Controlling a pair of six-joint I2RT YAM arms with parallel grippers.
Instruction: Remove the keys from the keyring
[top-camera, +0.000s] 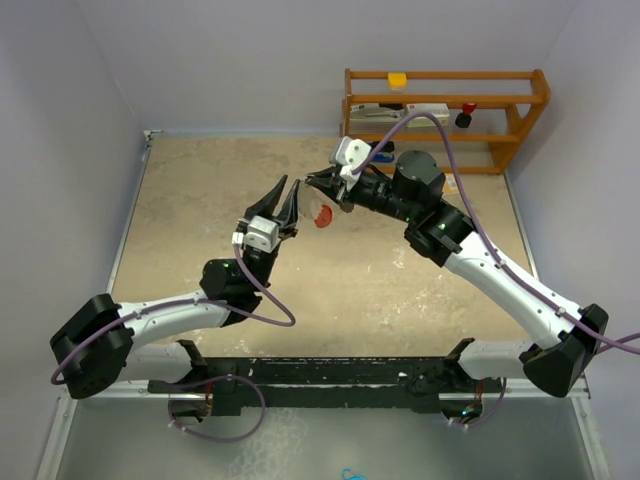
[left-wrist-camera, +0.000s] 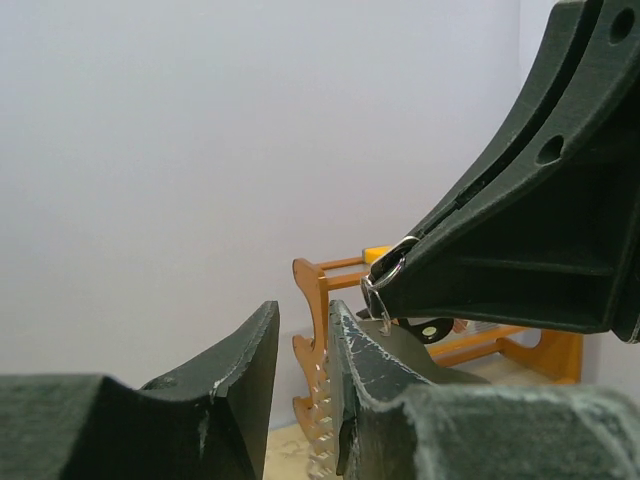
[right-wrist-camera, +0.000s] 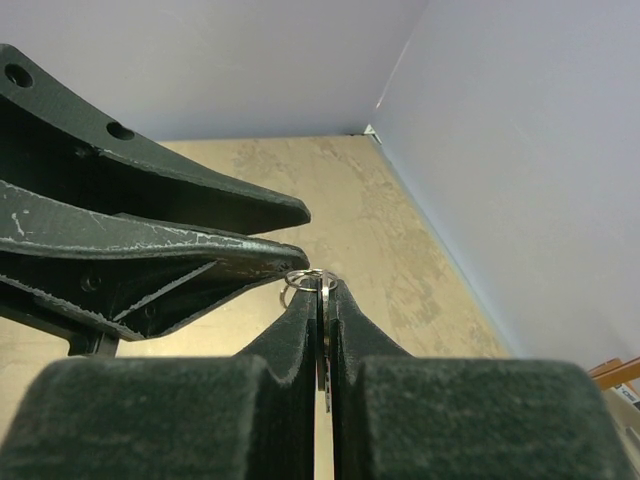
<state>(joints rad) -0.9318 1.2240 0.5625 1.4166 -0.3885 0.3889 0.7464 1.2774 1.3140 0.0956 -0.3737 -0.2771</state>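
Above table, right jaws pinching keys; red keyring hanging beneath

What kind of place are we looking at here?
Likely a lab robot test cell: a tan tabletop boxed in by plain pale walls, left arm and right arm bolted at its near edge, a small orange wooden shelf at the back.
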